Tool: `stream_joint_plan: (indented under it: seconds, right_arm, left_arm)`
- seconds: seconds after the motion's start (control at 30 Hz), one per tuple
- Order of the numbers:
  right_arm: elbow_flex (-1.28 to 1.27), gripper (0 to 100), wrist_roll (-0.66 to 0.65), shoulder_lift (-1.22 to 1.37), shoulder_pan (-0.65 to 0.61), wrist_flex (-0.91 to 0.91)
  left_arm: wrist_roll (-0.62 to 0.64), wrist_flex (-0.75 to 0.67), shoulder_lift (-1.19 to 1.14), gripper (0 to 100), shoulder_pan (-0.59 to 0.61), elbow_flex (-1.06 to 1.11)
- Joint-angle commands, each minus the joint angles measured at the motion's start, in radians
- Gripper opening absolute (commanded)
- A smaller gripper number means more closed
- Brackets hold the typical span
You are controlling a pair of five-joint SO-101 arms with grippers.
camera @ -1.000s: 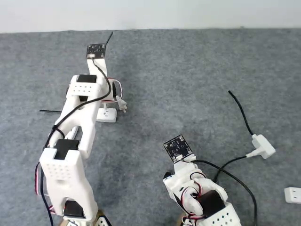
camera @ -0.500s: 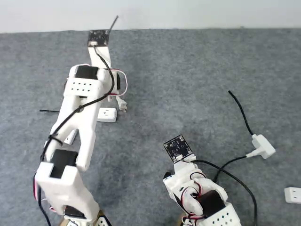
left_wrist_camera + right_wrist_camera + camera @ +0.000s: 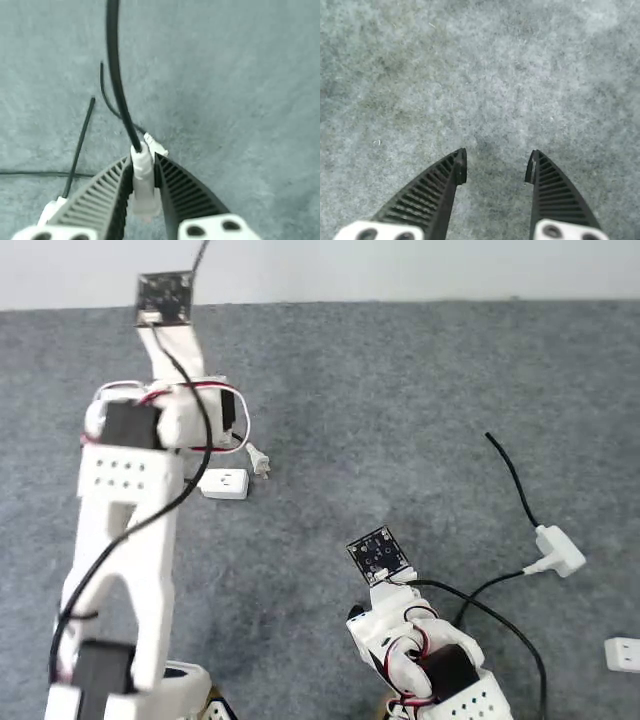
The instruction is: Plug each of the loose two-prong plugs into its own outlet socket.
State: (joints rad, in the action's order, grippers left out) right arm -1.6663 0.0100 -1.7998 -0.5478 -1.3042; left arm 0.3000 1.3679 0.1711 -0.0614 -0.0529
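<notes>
Left wrist view showed your left gripper (image 3: 142, 160) pinched on the white body of a two-prong plug (image 3: 143, 182). Its black cord (image 3: 116, 75) ran up and away from the fingertips, and the plug appeared lifted off the grey worktop (image 3: 240, 75). Which way its prongs faced could not be told.

High view showed a second plug (image 3: 258, 458) lying toward the left side of the worktop, just beside a white outlet socket (image 3: 225, 483). Its prongs were bare and it was not inserted. Near the right edge a third plug (image 3: 558, 550) sat plugged into a white socket, well apart from another socket (image 3: 622, 652) at the front right corner, which stood vacant. Your right gripper (image 3: 496, 170) hung spread over bare worktop, holding nothing.

Assessment: one plug was already seated in a socket, so the task was partly done. You had one plug in hand. Alignment, insertion and the other loose plug remained outstanding.
</notes>
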Motion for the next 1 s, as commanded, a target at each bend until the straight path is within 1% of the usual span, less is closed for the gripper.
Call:
stream_joint_plan:
  seconds: [0.0, 0.13, 0.23, 0.37, 0.43, 0.5, 0.63, 0.73, 0.83, 0.97]
  right_arm:
    - [-0.017, 19.9, -0.008, -0.012, -0.01, 0.03]
    - [-0.017, 20.0, -0.009, -0.012, 0.035, 0.185]
    - [-0.017, 20.1, -0.015, -0.012, 0.067, 0.358]
    - [-0.017, 20.1, -0.015, -0.012, 0.067, 0.607]
    - [-0.017, 19.9, -0.015, -0.005, 0.067, 0.682]
    - [-0.017, 19.9, -0.015, -0.002, 0.067, 0.679]
    - [-0.017, 19.9, -0.015, -0.01, 0.067, 0.538]
    - [-0.017, 20.1, -0.015, -0.01, 0.067, 0.47]
    - [-0.017, 19.9, -0.015, -0.01, 0.067, 0.397]
    - [-0.017, 19.9, -0.015, -0.01, 0.067, 0.337]
  left_arm:
    - [-0.017, 0.04, 0.175, 1, -0.008, -0.01]
    - [-0.018, 0.057, 0.262, 1, -0.025, -0.01]
    - [-0.018, 0.058, 0.334, 1, -0.041, -0.018]
    - [-0.018, 0.121, 0.439, 1, -0.1, -0.054]
    - [-0.018, 0.16, 0.477, 1, -0.121, -0.087]
    - [-0.017, 0.199, 0.502, 1, -0.127, -0.127]
    - [-0.017, 0.292, 0.514, 1, -0.127, -0.229]
    - [-0.015, 0.341, 0.514, 1, -0.129, -0.298]
    - [-0.015, 0.379, 0.519, 1, -0.169, -0.341]
    - [-0.012, 0.387, 0.52, 1, -0.221, -0.346]
